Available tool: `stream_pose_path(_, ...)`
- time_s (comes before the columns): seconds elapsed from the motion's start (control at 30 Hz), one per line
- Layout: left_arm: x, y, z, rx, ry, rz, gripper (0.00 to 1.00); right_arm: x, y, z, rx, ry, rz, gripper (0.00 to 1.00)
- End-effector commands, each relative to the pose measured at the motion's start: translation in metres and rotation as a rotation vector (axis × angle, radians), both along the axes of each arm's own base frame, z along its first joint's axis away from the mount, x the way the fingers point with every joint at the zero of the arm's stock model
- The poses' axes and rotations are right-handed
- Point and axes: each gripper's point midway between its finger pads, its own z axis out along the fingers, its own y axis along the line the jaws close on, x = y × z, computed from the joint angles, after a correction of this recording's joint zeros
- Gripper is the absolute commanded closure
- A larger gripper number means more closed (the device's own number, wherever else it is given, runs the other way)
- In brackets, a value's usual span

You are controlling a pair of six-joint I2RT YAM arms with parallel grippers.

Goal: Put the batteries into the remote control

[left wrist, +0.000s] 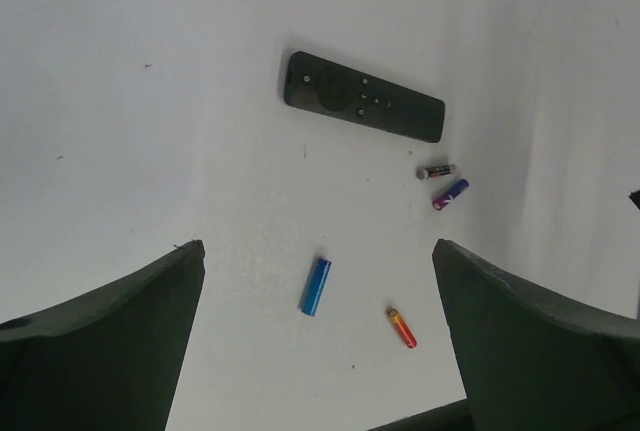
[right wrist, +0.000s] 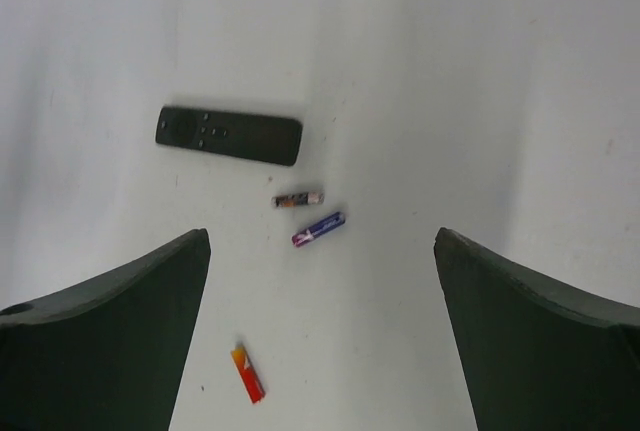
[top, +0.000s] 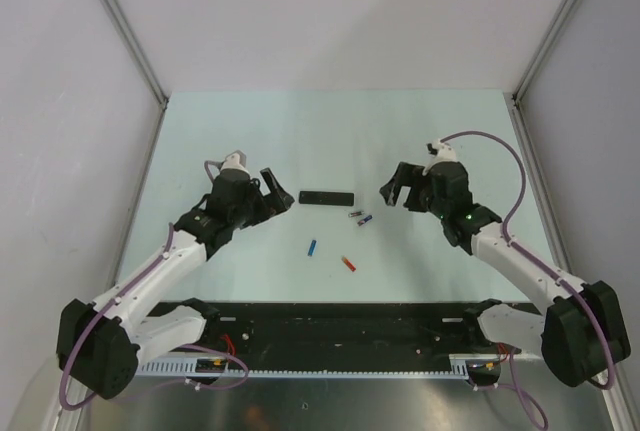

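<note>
The left gripper (top: 277,192) and right gripper (top: 394,188) both gape wide, holding nothing. Between them lies the remote control (top: 326,197), buttons up. Nearer the right gripper sit a silvery battery (right wrist: 298,199) and a dark bluish battery (right wrist: 318,229), seemingly apart. The blue battery (left wrist: 316,286) and red-orange battery (left wrist: 401,328) lie before the left gripper.

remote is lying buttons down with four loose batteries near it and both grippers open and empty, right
Not quite. The remote control lies buttons up: the left wrist view shows its keys facing the camera. The rest stands: four batteries lie loose near it, and the left gripper and right gripper are open and empty.
</note>
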Motion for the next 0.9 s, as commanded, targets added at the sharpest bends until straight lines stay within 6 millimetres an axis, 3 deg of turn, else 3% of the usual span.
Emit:
stream_pose_path(0.0, 0.009, -0.015, 0.001, -0.092, -0.019, -0.002, 0.04, 0.025, -0.008, 0.014, 0.147, -0.018, -0.03, 0.0)
stream_pose_path(0.03, 0.01, -0.016, -0.002, -0.092, -0.014, 0.002, 0.08, 0.026, -0.004, 0.013, 0.154, -0.02, -0.022, 0.01)
stream_pose_path(0.13, 0.014, -0.02, -0.017, -0.078, 0.034, -0.001, 0.21, 0.033, 0.01, 0.014, 0.113, -0.052, -0.015, 0.17)
stream_pose_path(0.17, 0.014, -0.021, -0.02, -0.076, 0.044, -0.005, 0.26, 0.042, 0.012, 0.012, 0.081, -0.053, -0.035, 0.33)
stream_pose_path(0.2, 0.016, -0.022, -0.022, -0.073, 0.052, -0.005, 0.38, 0.041, 0.023, 0.009, 0.072, -0.043, -0.009, 0.38)
stream_pose_path(0.4, 0.018, -0.031, -0.043, -0.082, 0.119, -0.018, 0.54, 0.071, 0.04, -0.021, 0.019, 0.027, -0.035, 0.38)
stream_pose_path(0.5, 0.022, -0.034, -0.047, -0.075, 0.128, -0.023, 0.62, 0.078, 0.05, -0.036, 0.003, 0.057, -0.024, 0.44)
stream_pose_path(0.67, 0.032, -0.039, -0.056, -0.05, 0.143, -0.017, 1.0, 0.079, 0.062, -0.056, -0.029, 0.088, -0.001, 0.65)
stream_pose_path(0.8, 0.041, -0.042, -0.064, -0.034, 0.157, -0.015, 1.0, 0.079, 0.068, -0.069, -0.053, 0.108, 0.02, 0.82)
stream_pose_path(0.83, 0.042, -0.043, -0.066, -0.031, 0.161, -0.016, 1.0, 0.08, 0.069, -0.068, -0.054, 0.106, 0.023, 0.93)
stream_pose_path(0.87, 0.045, -0.044, -0.065, -0.033, 0.158, -0.016, 1.0, 0.082, 0.069, -0.071, -0.059, 0.111, 0.022, 0.97)
